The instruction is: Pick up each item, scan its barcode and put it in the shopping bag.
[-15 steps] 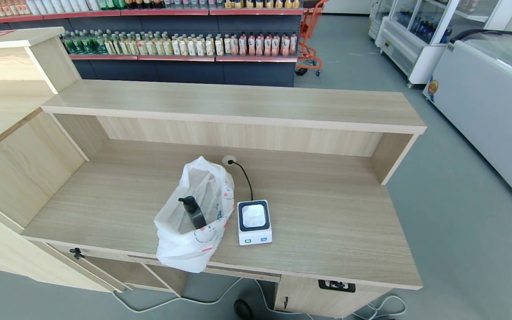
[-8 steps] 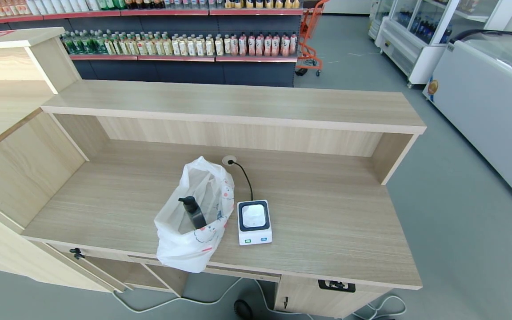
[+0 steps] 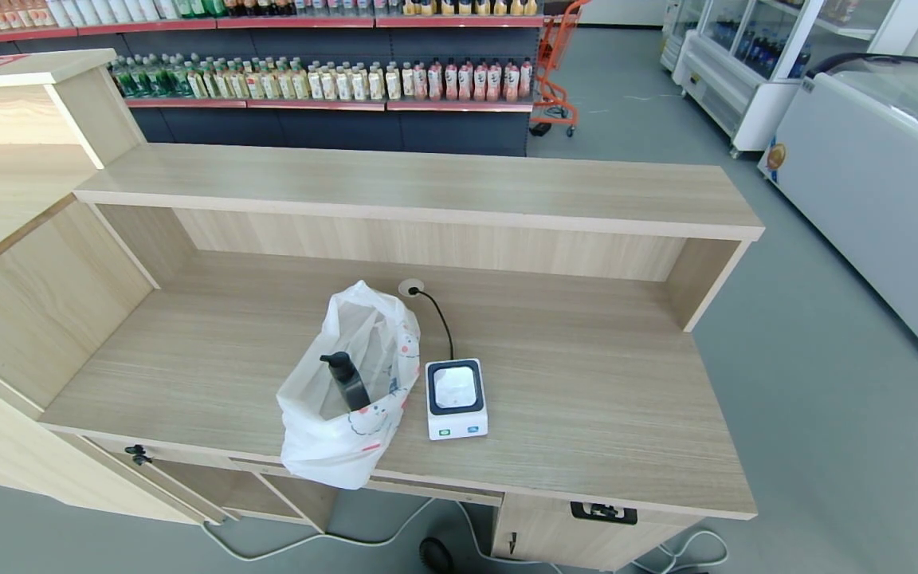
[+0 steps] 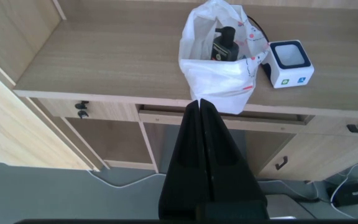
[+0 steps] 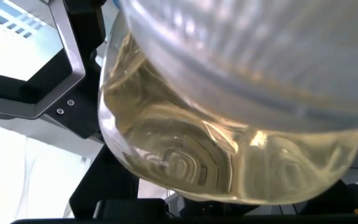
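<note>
Shelving (image 3: 323,80): long run across the back of the shop, rows of drink bottles.

Chest freezer (image 3: 865,207): off to the right, on the grey floor.

Counter (image 3: 586,383): pale wood, with a raised ledge (image 3: 419,187) along its far side. The working surface sits lower, walled at the left end.

Shopping bag (image 3: 331,430): thin white plastic with a small printed pattern. It stands open-mouthed near the front of the counter, left of centre. Its lower part slumps over the front edge.

Left hand (image 4: 201,106): black and clenched, the two fingers pressed flat together with nothing between them. It is off the counter on the near side, well apart from the bag, with its tip in line with the bag's overhanging part.

Clear bottle (image 5: 229,124): holds yellowish liquid and sits close up against the right wrist camera. Dark parts of the right hand (image 5: 185,211) show under it. That hand is gripping the bottle.

Scanner (image 3: 457,408): small white box with a dark-framed window facing up. It sits just beside the bag on its right, close but apparently not touching.

Pump bottle (image 3: 350,387): black, inside the bag, leaning slightly, with the pump head poking out of the opening.

Cable (image 3: 441,323): black, running from the back of the scanner to a round port (image 3: 410,287) in the counter behind the bag.
</note>
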{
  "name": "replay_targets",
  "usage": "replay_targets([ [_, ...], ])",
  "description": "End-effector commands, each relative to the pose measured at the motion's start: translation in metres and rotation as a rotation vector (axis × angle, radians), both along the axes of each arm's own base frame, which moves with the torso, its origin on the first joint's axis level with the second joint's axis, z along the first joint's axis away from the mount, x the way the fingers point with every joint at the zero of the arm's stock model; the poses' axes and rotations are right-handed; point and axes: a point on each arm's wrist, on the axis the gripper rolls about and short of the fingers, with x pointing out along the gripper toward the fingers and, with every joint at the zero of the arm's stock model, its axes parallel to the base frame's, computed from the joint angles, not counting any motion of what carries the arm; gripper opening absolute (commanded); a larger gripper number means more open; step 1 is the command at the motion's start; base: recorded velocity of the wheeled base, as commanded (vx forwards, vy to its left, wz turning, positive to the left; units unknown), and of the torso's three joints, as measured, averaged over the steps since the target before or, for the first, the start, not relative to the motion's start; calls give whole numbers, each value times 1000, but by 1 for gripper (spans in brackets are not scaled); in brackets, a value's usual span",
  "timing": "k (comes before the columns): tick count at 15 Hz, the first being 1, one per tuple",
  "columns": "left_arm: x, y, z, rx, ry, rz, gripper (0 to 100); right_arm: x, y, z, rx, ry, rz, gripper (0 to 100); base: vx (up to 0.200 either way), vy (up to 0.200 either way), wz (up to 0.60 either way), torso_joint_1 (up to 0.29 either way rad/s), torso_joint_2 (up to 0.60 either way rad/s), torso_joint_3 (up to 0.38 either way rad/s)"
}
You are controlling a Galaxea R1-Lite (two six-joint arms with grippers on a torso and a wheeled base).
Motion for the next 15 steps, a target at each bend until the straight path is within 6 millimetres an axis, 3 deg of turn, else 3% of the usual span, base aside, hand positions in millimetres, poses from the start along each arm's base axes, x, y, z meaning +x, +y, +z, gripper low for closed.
replay_targets([
  [1,0,0,0,1,0,0,0,2,0,-1,-2,8,0,0,0,0,0,0,0,0],
  [10,0,0,0,-1,0,0,0,6,0,-15,-24,-7,-27,0,0,0,0,0,0,0],
  [15,0,0,0,-1,0,0,0,0,-1,-14,-20,-33,-27,0,0,0,0,0,0,0],
])
